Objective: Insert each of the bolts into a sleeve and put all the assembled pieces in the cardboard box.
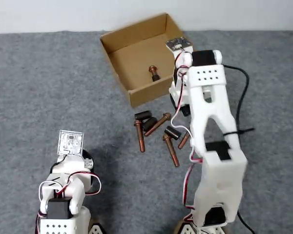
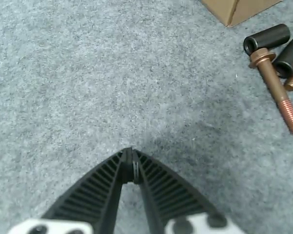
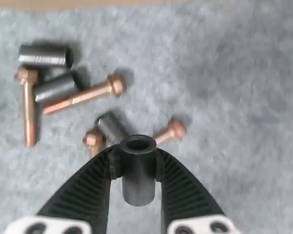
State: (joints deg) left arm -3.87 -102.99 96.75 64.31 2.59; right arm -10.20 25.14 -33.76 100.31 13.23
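My right gripper (image 3: 135, 156) is shut on a black sleeve (image 3: 136, 180), held upright above the carpet just short of the loose pile. In the pile lie several copper bolts (image 3: 85, 95) and three black sleeves (image 3: 45, 55); from above they sit between the arms (image 1: 156, 127). One bolt with a sleeve on it (image 1: 154, 73) lies inside the cardboard box (image 1: 118, 41). My left gripper (image 2: 132, 163) is shut with nothing in it, low over bare carpet, well to the side of a bolt (image 2: 276, 92) and sleeve (image 2: 266, 38).
Grey carpet covers the whole table. The box stands open at the back centre, its near corner (image 2: 232, 9) visible from the left wrist. The right arm (image 1: 212, 122) stretches over the area right of the pile; the left arm (image 1: 68, 185) stays at the front left.
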